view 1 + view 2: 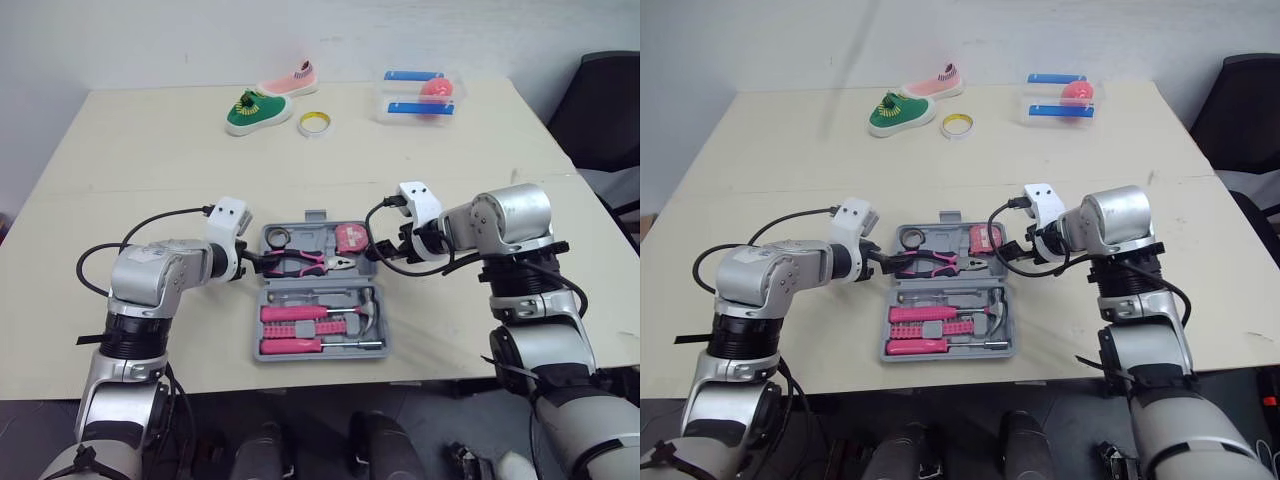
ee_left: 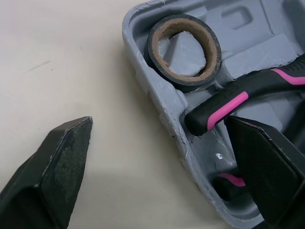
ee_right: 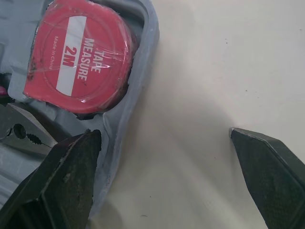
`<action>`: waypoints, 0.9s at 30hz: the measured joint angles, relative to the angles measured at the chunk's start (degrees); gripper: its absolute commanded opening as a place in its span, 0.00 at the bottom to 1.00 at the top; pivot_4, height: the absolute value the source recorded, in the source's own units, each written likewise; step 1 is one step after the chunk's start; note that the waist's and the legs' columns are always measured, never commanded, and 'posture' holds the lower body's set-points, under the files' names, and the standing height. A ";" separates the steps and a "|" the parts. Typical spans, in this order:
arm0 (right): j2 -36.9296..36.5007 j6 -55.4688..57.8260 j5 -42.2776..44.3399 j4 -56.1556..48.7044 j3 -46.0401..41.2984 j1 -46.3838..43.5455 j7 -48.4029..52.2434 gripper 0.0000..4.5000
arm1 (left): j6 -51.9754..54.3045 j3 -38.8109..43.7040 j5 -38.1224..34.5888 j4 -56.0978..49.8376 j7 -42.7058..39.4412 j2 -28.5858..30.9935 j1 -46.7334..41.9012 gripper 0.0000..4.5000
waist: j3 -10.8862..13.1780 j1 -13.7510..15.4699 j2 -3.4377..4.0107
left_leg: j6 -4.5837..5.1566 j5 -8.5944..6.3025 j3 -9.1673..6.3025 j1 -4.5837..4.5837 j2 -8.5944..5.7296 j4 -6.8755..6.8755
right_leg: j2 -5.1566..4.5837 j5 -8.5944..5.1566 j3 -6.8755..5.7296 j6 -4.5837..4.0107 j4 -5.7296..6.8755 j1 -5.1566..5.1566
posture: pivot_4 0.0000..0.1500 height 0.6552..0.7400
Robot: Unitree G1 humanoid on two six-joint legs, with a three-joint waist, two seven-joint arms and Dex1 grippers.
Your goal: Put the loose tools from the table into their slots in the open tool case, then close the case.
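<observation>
Left gripper [image 1: 248, 262] is spread wide, with one finger [image 2: 57, 167] out over the bare desk [image 1: 150, 160] and the other inside the tool case [image 2: 159, 93], so the case's left wall sits right between them. Right gripper [image 1: 385, 252] mirrors it on the other side. It's also spread and straddles the right wall, with the red tape measure [image 3: 81, 57] just inboard of its inner finger. Neither one is pinching anything yet. Both forearms lie low and roughly level, elbows out, pointing at each other across the far half of the case.

Looks to me like everything's already slotted. The pliers [image 1: 305, 263] and electrical tape roll [image 2: 183, 50] sit just past the left gripper's tips, and the hammer [image 1: 340, 312] and screwdriver [image 1: 300, 345] are in the near half. So I'd call this the closing step. Tip: pinch the plastic wall only and keep the inner left finger off the pliers handle. Close both grippers together, then swing both wrists evenly so the half doesn't twist or drag the case.
</observation>
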 measured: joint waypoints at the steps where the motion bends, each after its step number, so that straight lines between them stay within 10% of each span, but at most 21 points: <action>1: 0.21 0.19 -0.01 0.00 -0.02 -0.11 -0.09 1.00 | 0.00 -0.05 0.03 0.00 0.00 -0.02 0.00 0.73 | 0.00 0.00 0.00 | 0.00 0.00 0.00 0.00 0.00 0.00 | 0.00 0.00 0.02 0.00 0.00 0.00 | 1.00 1.00; 5: 2.51 1.20 -0.09 -0.11 -0.18 -0.65 -1.29 1.00 | -0.07 -0.40 0.03 0.06 -0.58 -0.73 0.01 0.31 | -0.04 -0.14 -0.05 | -0.03 0.00 0.00 0.01 0.02 0.00 | 0.01 -0.01 0.09 -0.01 0.03 0.00 | 1.00 1.00; 8: 3.30 1.33 -0.31 0.11 -0.54 -0.62 -1.92 0.81 | -0.35 -0.51 0.01 0.11 -0.70 -1.01 0.05 0.03 | -0.08 -0.15 -0.12 | -0.04 0.01 -0.01 0.03 0.02 0.00 | 0.00 -0.01 0.12 -0.02 0.06 0.01 | 1.00 1.00; 15: 6.49 2.20 -0.24 0.97 -6.16 0.33 -3.57 0.02 | -0.84 2.28 0.13 0.19 -0.45 -2.71 0.82 0.00 | -0.12 -0.47 -0.13 | -0.09 0.03 -0.03 0.05 0.02 -0.01 | -0.02 -0.03 0.16 -0.06 0.11 0.01 | 1.00 1.00; 27: 3.51 -10.10 1.72 -13.52 -5.87 10.39 0.01 0.01 | -15.80 8.68 -0.51 -4.64 -1.17 -7.07 9.77 0.00 | -0.09 -0.09 -0.13 | -0.09 0.03 -0.03 -0.12 -0.01 -0.07 | -0.02 -0.02 0.20 -0.04 -0.22 -0.13 | 1.00 1.00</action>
